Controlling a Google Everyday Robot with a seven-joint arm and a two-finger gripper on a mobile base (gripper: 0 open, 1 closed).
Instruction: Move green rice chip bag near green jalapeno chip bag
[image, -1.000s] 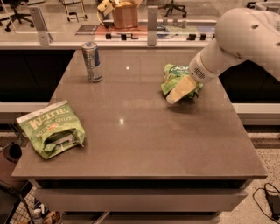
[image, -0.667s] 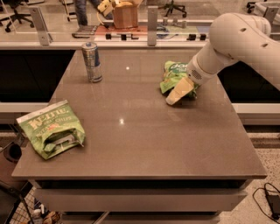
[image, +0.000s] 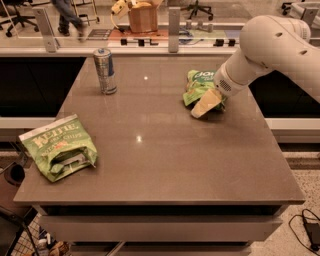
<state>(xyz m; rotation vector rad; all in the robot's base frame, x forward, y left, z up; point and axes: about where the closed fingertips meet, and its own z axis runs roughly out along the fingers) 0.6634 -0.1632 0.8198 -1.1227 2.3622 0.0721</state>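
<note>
The robot's white arm (image: 272, 42) reaches in from the right over a grey-brown counter (image: 165, 160), its gripper (image: 207, 102) low against the green rice chip bag (image: 199, 82). The small, glossy bag lies crumpled on the counter near the right edge, in the far half and closer to the far right corner than to the near one. Its dark oval logo faces up and away from the gripper. A tan part of the gripper lies across the bag's near side and touches it. Whether the gripper has clamped the bag or merely presses on it cannot be told from this angle.

The green jalapeno chip bag (image: 59, 147), larger and flatter, with white "Kettle" lettering, lies at the opposite side of the counter. It sits beside the left edge, toward the near left corner, and is tilted so that its top edge points to the far left. The two bags are well apart, with most of the counter's width between them.

A silver and blue drink can (image: 105, 71) stands upright near the far left corner. Beyond the counter's far edge, a brown box (image: 142, 17) sits on a further surface, and a person's legs (image: 70, 15) show at the upper left.
</note>
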